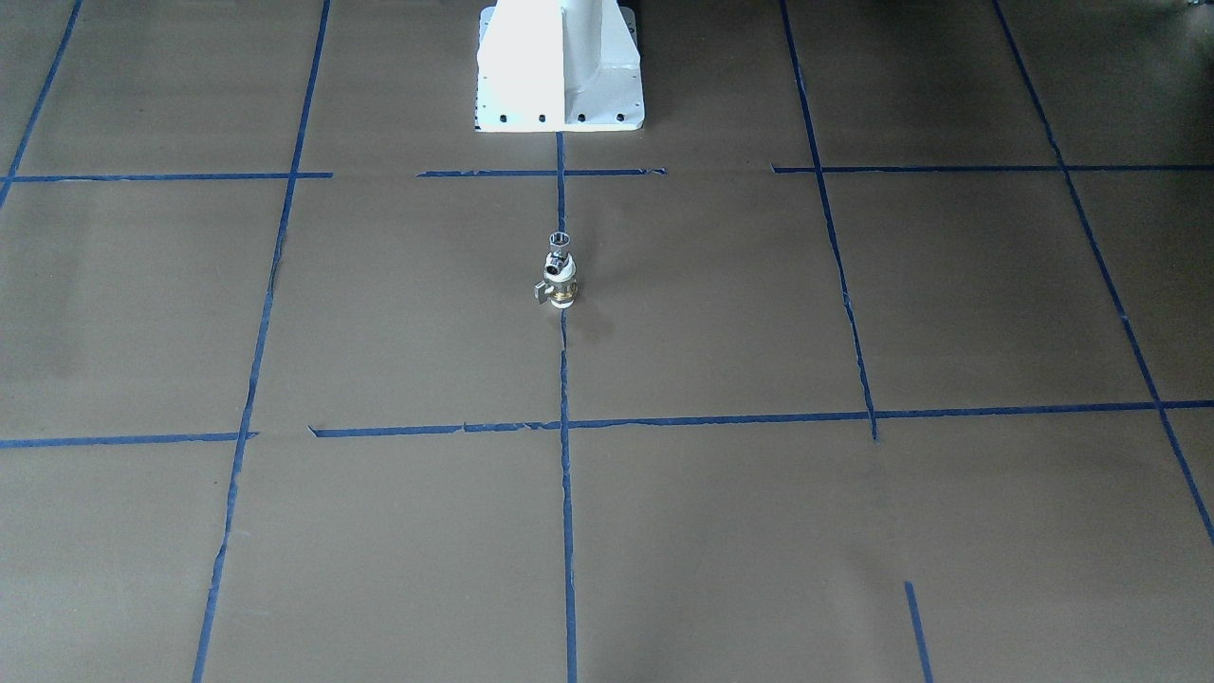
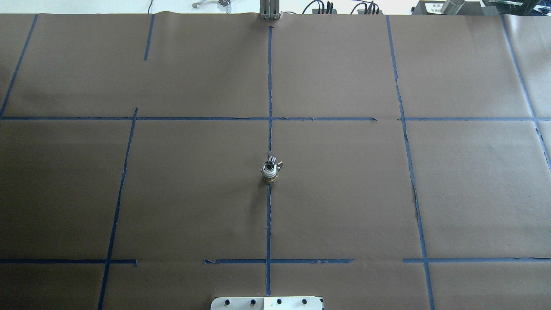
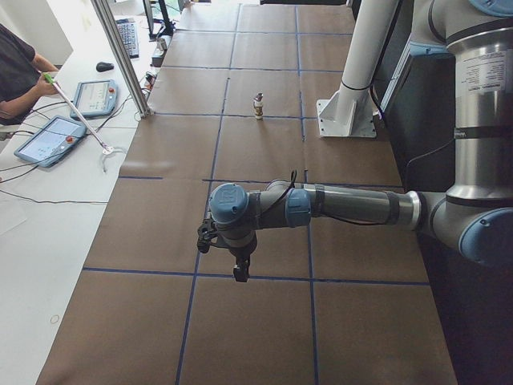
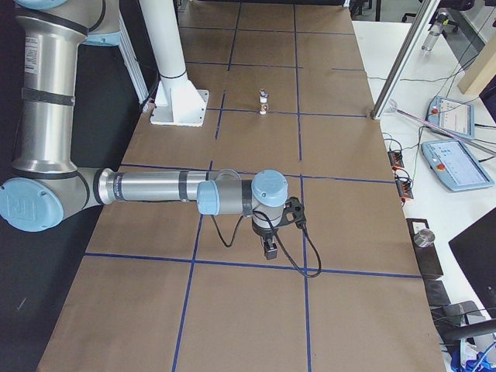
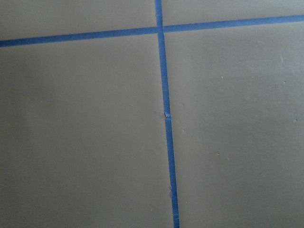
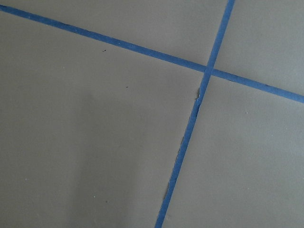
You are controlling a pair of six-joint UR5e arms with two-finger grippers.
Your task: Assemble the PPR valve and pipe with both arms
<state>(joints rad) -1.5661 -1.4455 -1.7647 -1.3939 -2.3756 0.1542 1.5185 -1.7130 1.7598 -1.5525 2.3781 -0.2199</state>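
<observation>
On the brown worktop (image 1: 759,313) the chrome T-shaped pipe (image 1: 560,241) tops the upright white-and-brass valve (image 1: 560,281), seemingly joined; left fingers (image 3: 240,275) and right fingers (image 4: 269,249) hang well apart, wide or narrow I cannot tell.

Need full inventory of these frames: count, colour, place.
PPR valve: 1, white, brass and silver, upright on centre tape line.
pipe: 1, chrome, stacked on the valve's top.
table: 1, brown paper, blue tape grid.
pendants: 2, grey-blue, side bench.
operator: 1, dark top, at that bench.
pedestal: 1, white, table's robot edge.
left gripper: 1, black, over paper apart from parts; jaws unclear.
right gripper: 1, black, over paper apart from parts; jaws unclear.
</observation>
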